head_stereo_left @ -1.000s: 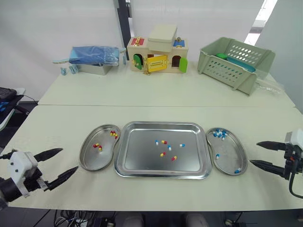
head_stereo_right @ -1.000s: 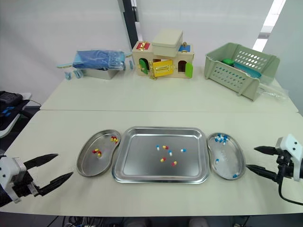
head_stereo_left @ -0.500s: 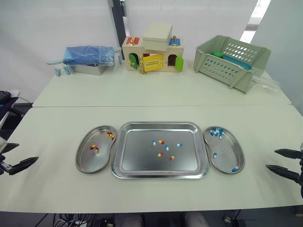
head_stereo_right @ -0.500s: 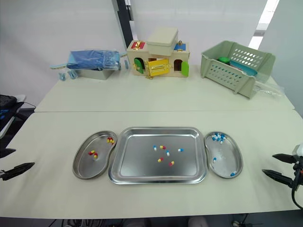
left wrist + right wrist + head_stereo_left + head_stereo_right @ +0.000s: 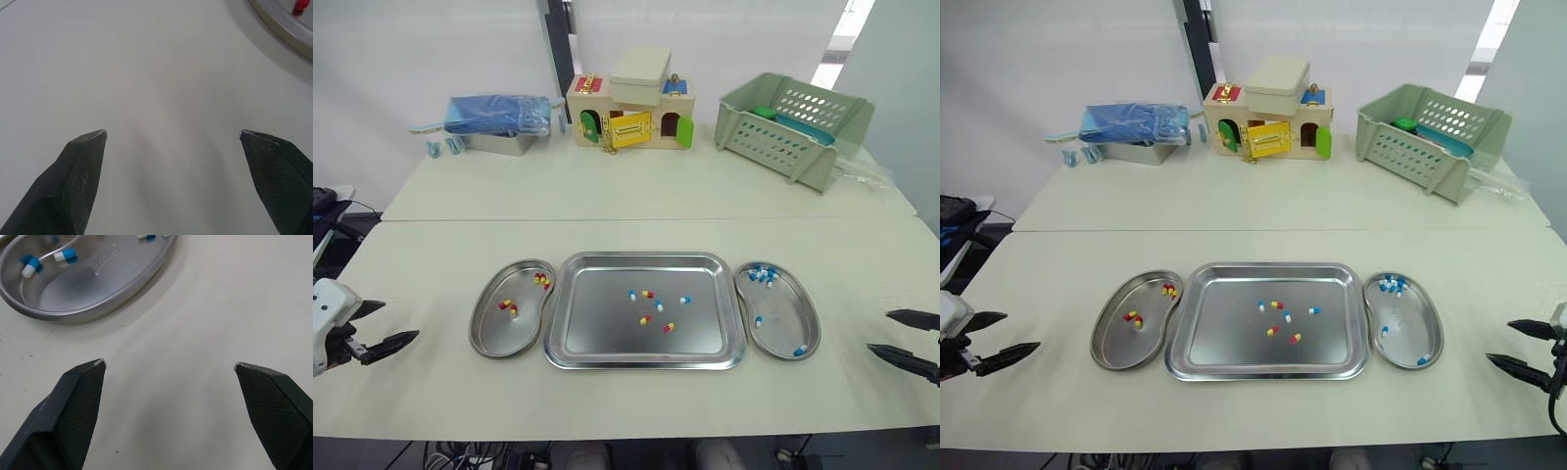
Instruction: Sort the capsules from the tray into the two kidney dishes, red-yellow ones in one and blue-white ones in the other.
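Note:
A steel tray point(image 5: 597, 333) in the middle of the table holds several loose capsules: red-yellow ones point(image 5: 649, 294) and blue-white ones point(image 5: 684, 300). The left kidney dish point(image 5: 494, 333) holds several red-yellow capsules point(image 5: 509, 307). The right kidney dish point(image 5: 783, 315) holds several blue-white capsules point(image 5: 762, 274). My left gripper point(image 5: 382, 328) is open above bare table, well left of the left dish. My right gripper point(image 5: 899, 336) is open near the table's right edge, apart from the right dish point(image 5: 98, 279).
At the back of the table stand a blue-wrapped metal box point(image 5: 499, 122), a wooden toy house with latches point(image 5: 631, 103) and a green plastic basket point(image 5: 793, 127). A seam between two tabletops runs across behind the tray.
Both arms pulled outward and down from beside the dishes a second ago. In the last half second the left gripper came back slightly toward the table. The camera view shifted too.

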Controlling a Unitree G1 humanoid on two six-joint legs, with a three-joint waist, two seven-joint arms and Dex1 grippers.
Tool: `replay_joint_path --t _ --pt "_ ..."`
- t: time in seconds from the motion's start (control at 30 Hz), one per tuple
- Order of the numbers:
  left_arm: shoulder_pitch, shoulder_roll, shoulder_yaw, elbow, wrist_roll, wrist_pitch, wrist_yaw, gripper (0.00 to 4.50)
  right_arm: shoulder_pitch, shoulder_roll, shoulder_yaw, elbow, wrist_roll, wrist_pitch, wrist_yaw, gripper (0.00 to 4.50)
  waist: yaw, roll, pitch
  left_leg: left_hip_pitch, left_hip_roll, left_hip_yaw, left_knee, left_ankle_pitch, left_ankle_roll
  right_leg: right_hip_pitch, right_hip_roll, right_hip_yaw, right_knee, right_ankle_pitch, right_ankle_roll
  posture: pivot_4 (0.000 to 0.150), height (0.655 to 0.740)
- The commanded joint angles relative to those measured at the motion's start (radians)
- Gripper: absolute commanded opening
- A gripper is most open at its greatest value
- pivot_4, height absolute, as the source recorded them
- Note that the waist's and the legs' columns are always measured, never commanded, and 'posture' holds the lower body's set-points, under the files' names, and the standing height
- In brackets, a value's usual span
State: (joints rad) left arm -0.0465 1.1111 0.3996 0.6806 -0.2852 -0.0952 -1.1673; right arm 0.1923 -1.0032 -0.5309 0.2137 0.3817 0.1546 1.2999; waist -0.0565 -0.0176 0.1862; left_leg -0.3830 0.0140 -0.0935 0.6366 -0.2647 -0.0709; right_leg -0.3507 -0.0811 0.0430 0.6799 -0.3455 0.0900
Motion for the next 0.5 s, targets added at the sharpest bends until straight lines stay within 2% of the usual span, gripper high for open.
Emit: replay_joint_path --t 0.03,0.37,0.5 --pt "0.002 -0.008 0.0 -0.098 -0.015 0.015 -0.012 4.5 0.039 0.025 -0.064 -0.079 0.051 -0.009 -0.001 4.44 0.0 0.0 0.0 0.0 0.0 0.0 0.0 0.0 0.0 0.0 0.0 0.0 0.0 0.0 0.0 0.15 0.74" --pt "0.007 -0.043 0.008 -0.343 -0.059 0.138 -0.022 4.5 0.135 0.1 -0.087 -0.31 0.13 0.051 -0.04 4.44 0.0 0.0 0.0 0.001 0.0 0.0 0.0 0.0 0.0 0.001 0.0 0.0 0.0 0.0 0.0 0.15 0.74" --pt "0.088 -0.119 0.056 -0.478 -0.108 0.121 -0.018 4.5 0.11 0.093 -0.063 -0.449 0.193 0.13 -0.074 4.44 -0.001 0.0 0.0 0.001 0.0 0.001 0.0 0.0 0.0 0.001 0.0 0.001 0.0 0.0 0.0 0.15 0.74"
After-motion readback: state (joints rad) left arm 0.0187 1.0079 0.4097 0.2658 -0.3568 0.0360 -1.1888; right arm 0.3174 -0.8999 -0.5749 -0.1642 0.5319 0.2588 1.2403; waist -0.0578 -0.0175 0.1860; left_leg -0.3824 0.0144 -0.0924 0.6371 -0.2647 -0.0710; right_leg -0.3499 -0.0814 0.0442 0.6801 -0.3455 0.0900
